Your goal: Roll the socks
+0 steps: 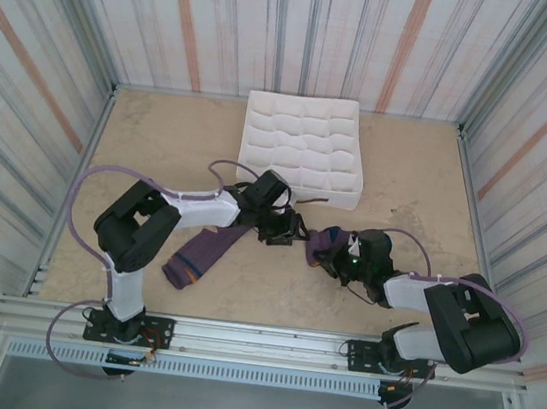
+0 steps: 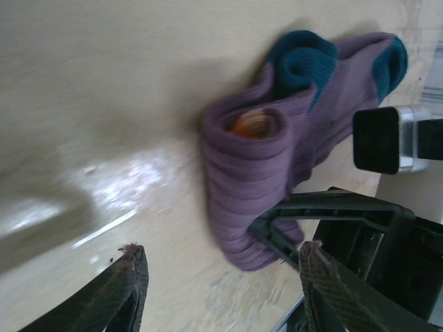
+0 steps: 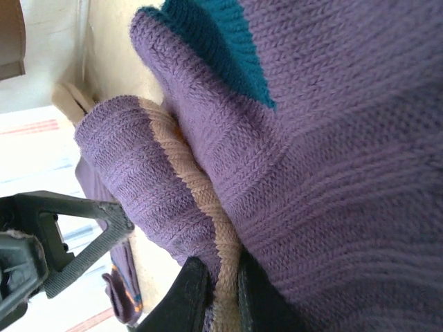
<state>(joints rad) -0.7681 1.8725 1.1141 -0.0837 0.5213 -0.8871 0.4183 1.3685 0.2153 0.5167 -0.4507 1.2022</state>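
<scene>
One of the socks [image 1: 322, 243] is a partly rolled purple bundle with teal patches, lying at the table's middle. My right gripper [image 1: 337, 257] is shut on it; in the right wrist view the fingers [image 3: 192, 299] pinch its tan edge stripe [image 3: 208, 207]. Just left of the bundle, my left gripper [image 1: 285, 231] is open. Its fingertips [image 2: 131, 266] stand wide apart on the near side of the roll [image 2: 259, 173], nothing between them. The other sock [image 1: 201, 254] lies flat and unrolled on the table to the left, under the left forearm.
A white grid-compartment box [image 1: 301, 148] sits at the back centre, close behind both grippers. Striped walls [image 1: 61, 56] close in the wooden table on three sides. A metal rail [image 1: 256, 338] runs along the near edge by the arm bases.
</scene>
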